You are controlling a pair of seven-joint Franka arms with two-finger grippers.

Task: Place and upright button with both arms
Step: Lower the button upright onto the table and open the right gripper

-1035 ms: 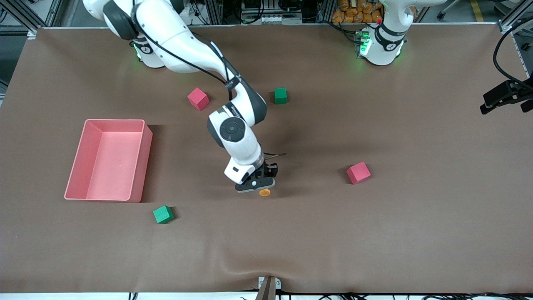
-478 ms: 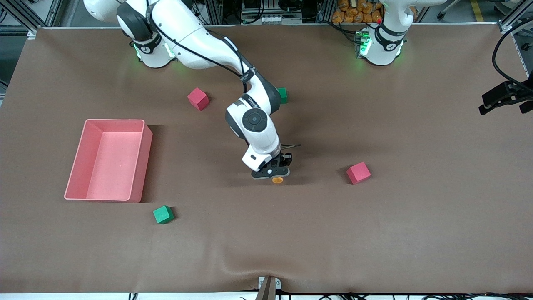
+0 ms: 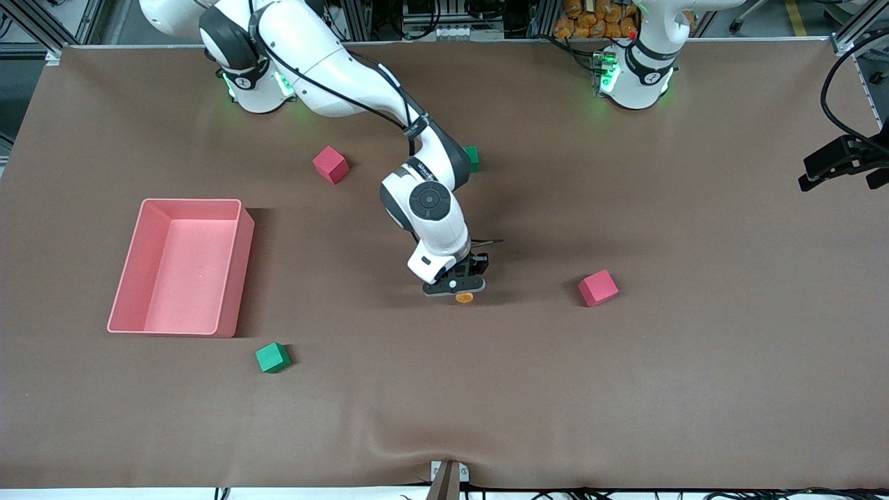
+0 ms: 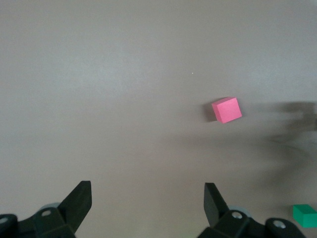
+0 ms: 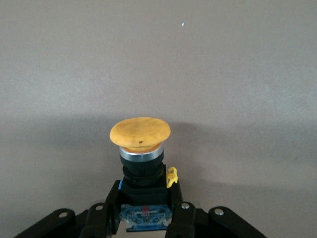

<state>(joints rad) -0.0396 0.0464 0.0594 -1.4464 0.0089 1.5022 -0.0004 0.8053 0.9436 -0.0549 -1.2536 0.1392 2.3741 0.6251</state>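
My right gripper (image 3: 458, 290) is shut on the button (image 3: 464, 298) and holds it low over the middle of the table. In the right wrist view the fingers (image 5: 106, 210) clamp the button's black body, and its round orange cap (image 5: 140, 133) points away from the gripper (image 5: 144, 207) toward the brown cloth. The left arm's base (image 3: 635, 73) stands at its end of the table and the arm rises out of the front view. My left gripper (image 4: 146, 192) is open and empty, high over bare cloth.
A pink bin (image 3: 182, 267) stands toward the right arm's end. Red cubes (image 3: 598, 288) (image 3: 330, 164) and green cubes (image 3: 272, 357) (image 3: 473, 157) lie scattered around the gripper. The left wrist view shows a red cube (image 4: 227, 109) and a green cube (image 4: 304, 215).
My right gripper has carried the button toward the left arm's end of the table and a little farther from the front camera. It has nearly stopped over the last half second.
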